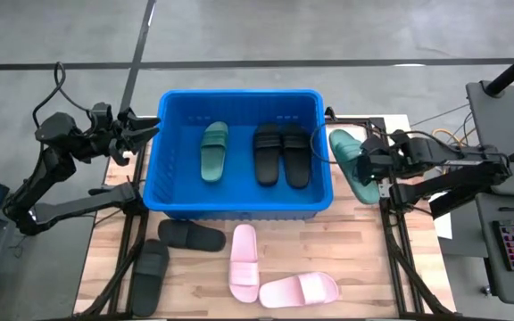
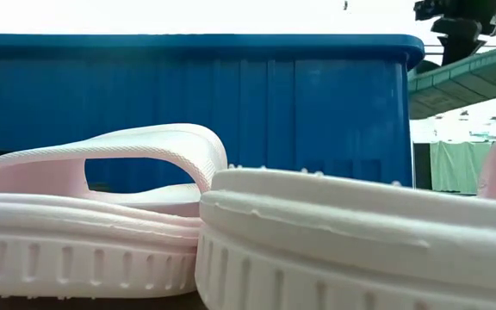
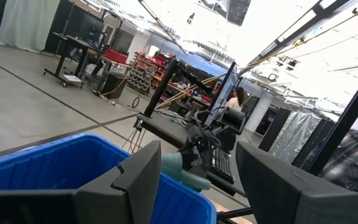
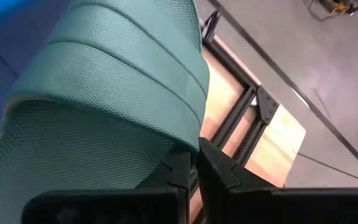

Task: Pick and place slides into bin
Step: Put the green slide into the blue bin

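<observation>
A wooden desk (image 1: 364, 250) is filling the centre of the overhead frame, carrying a large bright blue bin (image 1: 237, 201) across its upper middle. Two dark arms are flanking the bin, one at the frame's left edge and one at its right.

Inside the bin, a dark green slide (image 1: 213, 151) is lying left of centre, and a pair of black slides (image 1: 281, 153) is sitting side by side just right of centre. Below the bin, on the bare wood, two more black slides (image 1: 190, 235) are lying at lower left, one angled, one upright in the frame. Two pale pink slides (image 1: 244, 260) are resting at lower centre, one upright and the other lying across, their ends near each other. In the table-height view these pink slides are filling the foreground, with the bin's ribbed wall behind.

The right pincer (image 1: 370, 167) is pinching the second dark green slide (image 1: 350, 164) just outside the bin's right wall, in the right middle of the overhead frame; its wrist view shows the fingers (image 4: 182, 171) pressed together on the sandal's edge. The left pincer (image 1: 141, 140) is hovering at the bin's upper left corner, fingers spread and holding nothing.
</observation>
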{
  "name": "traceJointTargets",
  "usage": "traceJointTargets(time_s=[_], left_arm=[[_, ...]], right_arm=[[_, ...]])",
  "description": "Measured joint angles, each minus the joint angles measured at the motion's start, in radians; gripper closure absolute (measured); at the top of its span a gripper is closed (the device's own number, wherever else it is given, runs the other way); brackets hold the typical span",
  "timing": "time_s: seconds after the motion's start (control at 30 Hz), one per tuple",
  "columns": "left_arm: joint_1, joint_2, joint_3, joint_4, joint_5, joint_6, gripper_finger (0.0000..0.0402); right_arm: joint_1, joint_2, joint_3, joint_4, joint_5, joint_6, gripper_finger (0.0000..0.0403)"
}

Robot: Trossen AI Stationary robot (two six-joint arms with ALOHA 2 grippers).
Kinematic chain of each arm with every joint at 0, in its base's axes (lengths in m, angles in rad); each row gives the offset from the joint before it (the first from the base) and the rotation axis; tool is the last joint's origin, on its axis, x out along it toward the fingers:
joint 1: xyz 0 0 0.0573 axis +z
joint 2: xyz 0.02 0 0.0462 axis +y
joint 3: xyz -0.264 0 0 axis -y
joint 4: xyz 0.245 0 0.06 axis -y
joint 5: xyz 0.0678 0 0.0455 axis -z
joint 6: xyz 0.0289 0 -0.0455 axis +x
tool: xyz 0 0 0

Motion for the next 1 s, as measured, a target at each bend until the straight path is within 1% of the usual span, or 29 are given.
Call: traceJointTargets(time_s=[0.2, 0.43, 0.53, 0.63, 0.8, 1.0], left_arm=[[0.0, 0.0, 0.0, 0.0, 0.0, 0.0, 0.0208], [0.0, 0.0, 0.0, 0.0, 0.0, 0.0, 0.0208], [0.0, 0.0, 0.0, 0.0, 0.0, 0.001, 0.0208], [0.0, 0.0, 0.0, 0.0, 0.0, 0.001, 0.0208], [0.0, 0.0, 0.0, 0.0, 0.0, 0.004, 0.0208], [0.0, 0.0, 0.0, 0.0, 0.0, 0.017, 0.0208]], right_arm=[[0.0, 0.002, 0.066, 0.0, 0.065, -0.004, 0.0394], [0.0, 0.034, 0.168, -0.001, 0.094, 0.016, 0.0394], [0.0, 0.066, 0.231, 0.0, 0.136, 0.086, 0.0394], [0.0, 0.103, 0.299, 0.002, 0.164, 0.111, 0.0394], [0.0, 0.182, 0.409, 0.028, 0.167, 0.113, 0.0394], [0.0, 0.282, 0.518, 0.153, 0.168, 0.088, 0.0394]])
